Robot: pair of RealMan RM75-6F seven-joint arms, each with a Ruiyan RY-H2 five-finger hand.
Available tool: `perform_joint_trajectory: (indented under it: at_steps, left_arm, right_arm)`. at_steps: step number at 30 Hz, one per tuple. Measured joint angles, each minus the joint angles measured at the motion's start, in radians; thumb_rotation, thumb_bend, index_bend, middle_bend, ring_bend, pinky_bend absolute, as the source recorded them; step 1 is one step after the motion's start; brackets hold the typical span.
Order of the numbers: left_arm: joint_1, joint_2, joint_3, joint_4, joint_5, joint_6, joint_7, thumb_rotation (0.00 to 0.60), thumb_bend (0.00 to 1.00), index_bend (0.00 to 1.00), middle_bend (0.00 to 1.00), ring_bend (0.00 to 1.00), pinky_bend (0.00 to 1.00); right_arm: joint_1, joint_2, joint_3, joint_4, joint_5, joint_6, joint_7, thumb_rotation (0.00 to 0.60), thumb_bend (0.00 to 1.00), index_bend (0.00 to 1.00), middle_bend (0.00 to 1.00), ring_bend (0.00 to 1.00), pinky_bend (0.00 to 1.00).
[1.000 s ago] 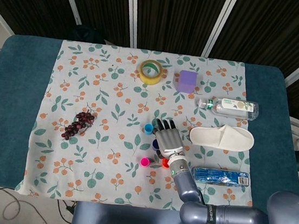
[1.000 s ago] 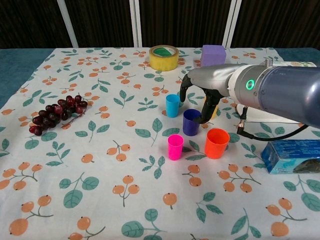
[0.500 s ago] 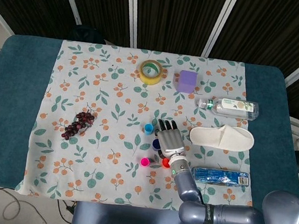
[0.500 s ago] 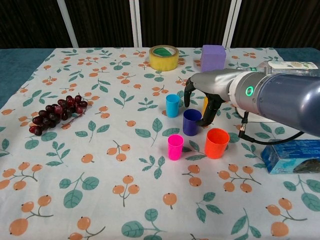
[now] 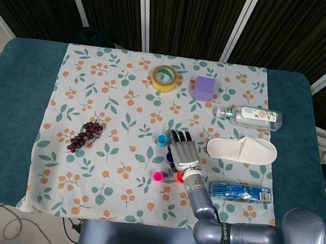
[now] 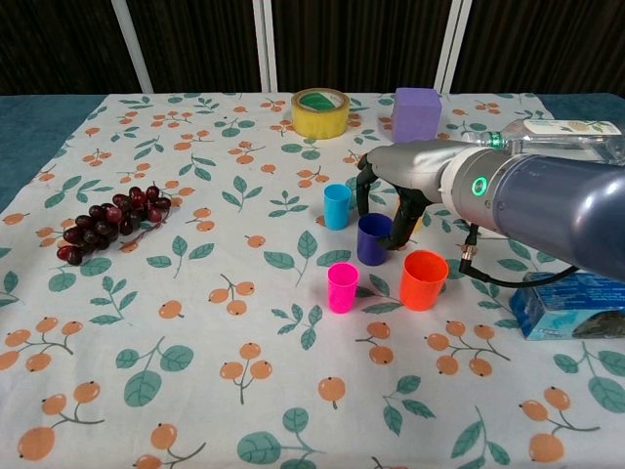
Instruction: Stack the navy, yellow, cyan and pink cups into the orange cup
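Observation:
My right hand (image 6: pixel 395 176) (image 5: pixel 183 151) hovers over the navy cup (image 6: pixel 372 242) (image 5: pixel 170 157), which stands upright on the cloth. A finger hangs by the cup's left rim and the thumb reaches down its right side, with the fingers apart. The cyan cup (image 6: pixel 337 206) (image 5: pixel 162 140) stands just left of the hand. Nearer the front are the pink cup (image 6: pixel 343 287) (image 5: pixel 158 175) and, to its right, the orange cup (image 6: pixel 424 279) (image 5: pixel 179 176), both upright. The hand hides the yellow cup. My left hand shows in neither view.
A grape bunch (image 6: pixel 107 220) lies at the left. Yellow tape (image 6: pixel 320 112) and a purple block (image 6: pixel 417 107) sit at the back. A bottle (image 6: pixel 557 132), a white slipper (image 5: pixel 242 149) and a blue packet (image 6: pixel 571 305) crowd the right side.
My right hand has shifted slightly lower, bringing its fingers closer around the navy cup. None of the cups has moved.

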Motion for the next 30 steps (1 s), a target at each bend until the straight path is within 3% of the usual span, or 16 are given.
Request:
perform_joint_trajectory:
  at_steps: [12, 19, 30]
  left_arm:
    - [-0.001, -0.002, -0.002, 0.002, -0.002, 0.0, -0.001, 0.6, 0.77, 0.15, 0.01, 0.0, 0.0]
    - [-0.001, -0.002, -0.004, 0.002, -0.004, 0.0, -0.001, 0.6, 0.77, 0.15, 0.01, 0.0, 0.0]
    - [-0.001, -0.002, -0.003, 0.0, -0.004, 0.0, 0.0, 0.6, 0.77, 0.15, 0.01, 0.0, 0.0]
  right_arm:
    - [0.0, -0.017, 0.004, 0.024, -0.013, 0.004, 0.01, 0.6, 0.4, 0.5, 0.0, 0.0, 0.04]
    - [-0.003, -0.007, 0.012, 0.011, -0.026, 0.009, 0.019, 0.6, 0.4, 0.5, 0.0, 0.0, 0.04]
    - [-0.029, 0.139, 0.027, -0.198, -0.073, 0.059, 0.017, 0.6, 0.4, 0.5, 0.0, 0.0, 0.04]
